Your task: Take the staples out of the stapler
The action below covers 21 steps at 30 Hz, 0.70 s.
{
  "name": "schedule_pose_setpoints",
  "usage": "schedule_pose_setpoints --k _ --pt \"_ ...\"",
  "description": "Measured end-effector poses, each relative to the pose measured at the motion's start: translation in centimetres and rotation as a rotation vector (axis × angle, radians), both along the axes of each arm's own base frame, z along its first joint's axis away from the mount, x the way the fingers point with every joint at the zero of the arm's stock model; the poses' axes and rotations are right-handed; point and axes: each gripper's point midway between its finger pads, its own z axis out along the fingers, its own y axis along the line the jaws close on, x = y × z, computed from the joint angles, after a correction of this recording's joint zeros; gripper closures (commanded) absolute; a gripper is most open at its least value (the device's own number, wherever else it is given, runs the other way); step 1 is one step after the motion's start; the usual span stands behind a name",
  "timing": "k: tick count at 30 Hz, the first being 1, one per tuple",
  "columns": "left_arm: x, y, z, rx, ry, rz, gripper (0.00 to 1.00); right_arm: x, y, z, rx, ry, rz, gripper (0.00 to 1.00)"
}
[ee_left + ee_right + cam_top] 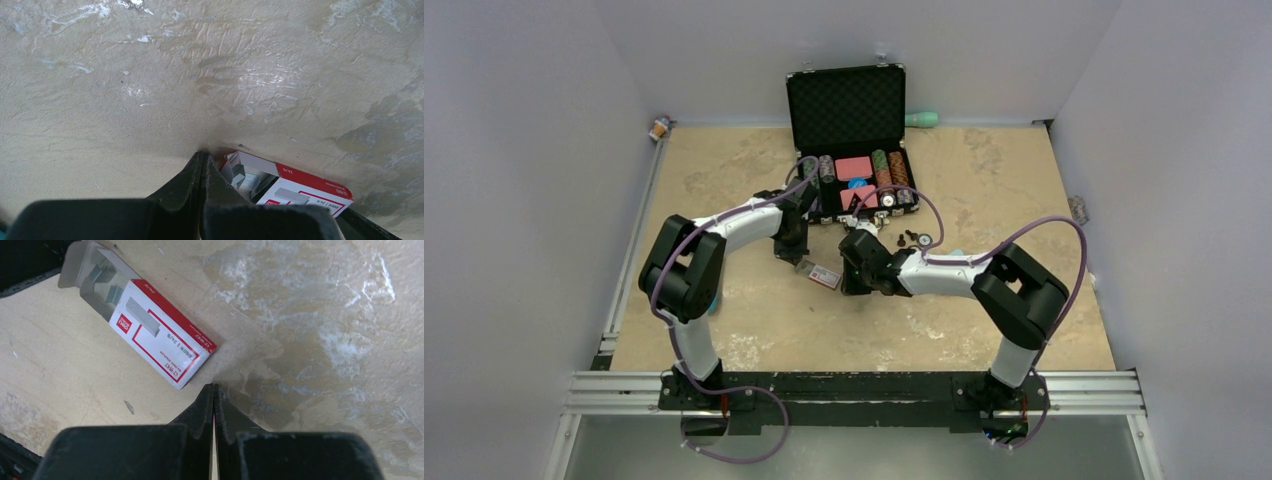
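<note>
Currently the staple box (824, 276) lies btwn the arms, open end just beside the left gripper (202, 160), other end by the right gripper (214, 390), both pinched closed & empty; stapler not visible.

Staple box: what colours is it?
The staple box is red and white, clearest in the right wrist view.

The mottled beige desk (1014, 190) carries an open black case (846, 110) at upper centre and a red-and-white staple box (824, 277) mid-frame.
</note>
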Motion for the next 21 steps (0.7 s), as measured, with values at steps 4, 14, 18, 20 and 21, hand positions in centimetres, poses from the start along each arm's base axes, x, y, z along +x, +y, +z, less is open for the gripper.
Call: schedule_pose_setpoints --k 4,14,18,20,21 --pt "0.0 0.0 0.0 -0.005 0.002 0.001 1.0 0.3 0.4 -0.1 0.003 -0.004 0.003 1.0" --pt "0.1 -0.5 0.0 -0.034 0.002 -0.004 1.0 0.7 0.8 -0.1 0.008 -0.014 0.009 1.0" --pt "0.1 -0.6 0.0 -0.035 0.002 -0.006 1.0 0.9 1.1 -0.1 0.008 -0.016 0.012 1.0" --pt "0.1 -0.6 0.0 -0.035 0.002 -0.006 1.0 0.9 1.1 -0.1 0.008 -0.017 0.013 1.0" --pt "0.1 -0.6 0.0 -0.035 0.002 -0.006 1.0 0.9 1.1 -0.1 0.008 -0.017 0.012 1.0"
